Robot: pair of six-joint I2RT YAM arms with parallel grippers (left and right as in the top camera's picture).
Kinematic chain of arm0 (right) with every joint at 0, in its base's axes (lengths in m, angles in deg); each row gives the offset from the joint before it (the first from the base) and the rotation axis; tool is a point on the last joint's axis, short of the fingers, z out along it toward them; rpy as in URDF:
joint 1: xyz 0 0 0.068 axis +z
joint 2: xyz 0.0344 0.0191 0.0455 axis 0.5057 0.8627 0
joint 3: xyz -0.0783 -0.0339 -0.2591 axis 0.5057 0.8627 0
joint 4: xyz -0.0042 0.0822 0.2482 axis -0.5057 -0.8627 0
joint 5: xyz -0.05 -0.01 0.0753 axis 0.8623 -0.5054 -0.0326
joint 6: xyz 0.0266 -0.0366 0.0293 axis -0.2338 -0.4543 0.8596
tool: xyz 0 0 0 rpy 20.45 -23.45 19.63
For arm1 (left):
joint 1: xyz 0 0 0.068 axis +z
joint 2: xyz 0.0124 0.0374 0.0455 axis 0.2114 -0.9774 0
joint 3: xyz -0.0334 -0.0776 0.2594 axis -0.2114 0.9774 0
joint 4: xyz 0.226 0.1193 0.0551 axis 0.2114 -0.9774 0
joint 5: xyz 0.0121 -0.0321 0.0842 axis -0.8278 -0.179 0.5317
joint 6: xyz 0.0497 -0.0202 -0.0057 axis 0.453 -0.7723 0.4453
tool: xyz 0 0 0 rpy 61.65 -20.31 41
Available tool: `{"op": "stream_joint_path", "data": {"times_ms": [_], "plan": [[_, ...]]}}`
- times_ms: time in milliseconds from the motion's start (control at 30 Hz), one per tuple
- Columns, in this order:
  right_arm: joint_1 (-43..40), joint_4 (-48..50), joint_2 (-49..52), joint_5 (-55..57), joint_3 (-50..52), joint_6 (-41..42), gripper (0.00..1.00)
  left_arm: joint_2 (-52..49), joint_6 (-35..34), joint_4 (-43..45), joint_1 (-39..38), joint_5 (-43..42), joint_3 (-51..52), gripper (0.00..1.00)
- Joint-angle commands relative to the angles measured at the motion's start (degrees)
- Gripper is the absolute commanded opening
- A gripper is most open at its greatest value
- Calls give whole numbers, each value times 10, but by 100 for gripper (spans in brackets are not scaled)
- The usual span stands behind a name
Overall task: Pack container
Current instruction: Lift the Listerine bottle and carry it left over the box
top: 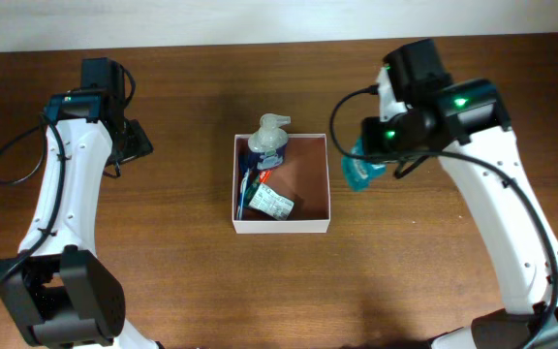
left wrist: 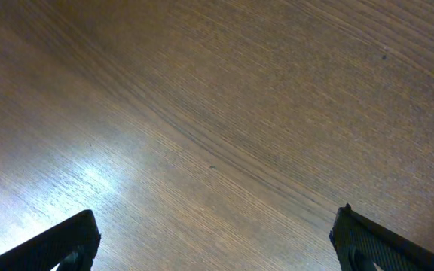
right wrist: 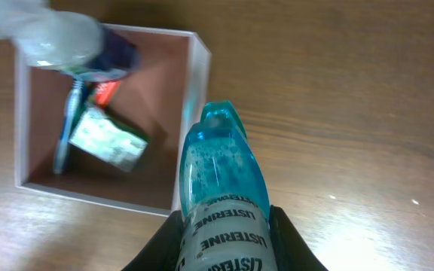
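We find the container [top: 281,227] at the middle of the counter [top: 163,281], judged light, thin-walled cardboard apt to slide or buckle, best pinched at a wall near a corner, while the right gripper [right wrist: 224,242] clamps the teal bottle [right wrist: 217,173] just beside it and the left gripper [left wrist: 217,245] hangs open near the left edge.

container [top: 308,184] r half free, toiletries [top: 268,200] l
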Motion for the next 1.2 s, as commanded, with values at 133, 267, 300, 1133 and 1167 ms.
{"op": "stream_joint_path", "data": {"times_ms": [133, 267, 300, 1133, 1167], "plan": [[74, 37, -26, 2, -21, 48, 23, 2, 3, -1, 1, -2, -5, 99], [104, 54, -26, 16, -21, 64, 23, 2, 3, -1, 1, -3, -5, 99], [109, 56, -25, 27, -21, 71, 23, 2, 3, -1, 1, -3, -5, 100], [122, 92, 70, 48, -13, 83, 24, 2, 3, -1, 1, -2, -5, 99], [122, 94, 75, 48, -13, 83, 24, 2, 3, -1, 1, -2, -5, 99]]}}
